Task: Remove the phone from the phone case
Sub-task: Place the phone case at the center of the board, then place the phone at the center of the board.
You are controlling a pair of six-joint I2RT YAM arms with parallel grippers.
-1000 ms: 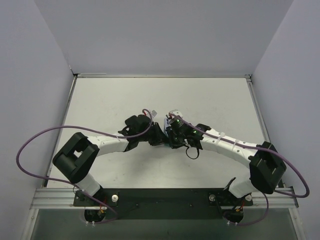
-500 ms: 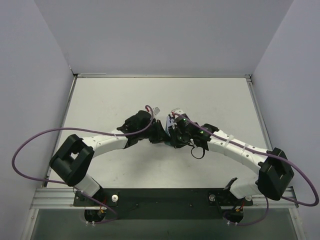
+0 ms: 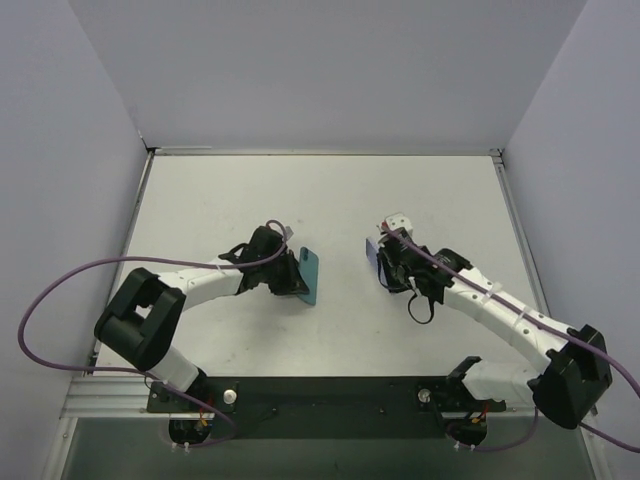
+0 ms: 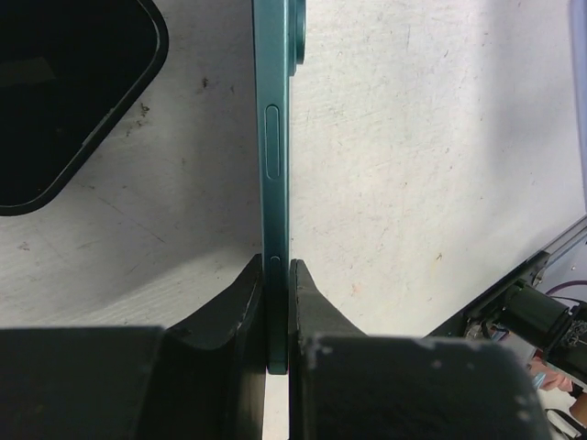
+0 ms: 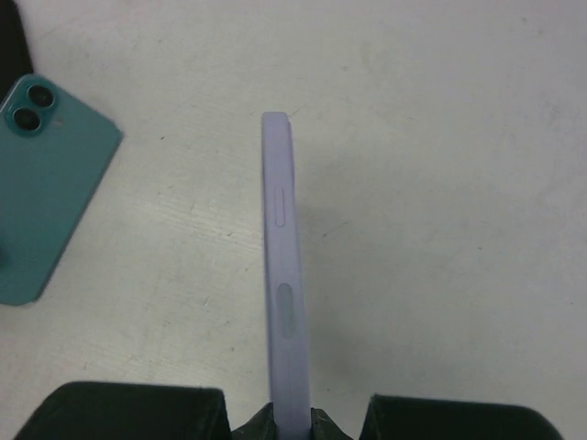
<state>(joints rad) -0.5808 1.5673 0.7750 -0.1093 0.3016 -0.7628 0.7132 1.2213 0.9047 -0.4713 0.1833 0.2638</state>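
You face a scuffed white table [image 3: 330, 190] boxed by plain pale lavender walls [image 3: 320, 70] under soft, even light.

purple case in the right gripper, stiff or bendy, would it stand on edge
Likely light and slightly bendy: the case is a thin shell, phone out. Pinched at one end it looks straight, not floppy. On edge it probably tips.

Top camera looks down; both close wrist views share the phone [image 3: 311, 277].
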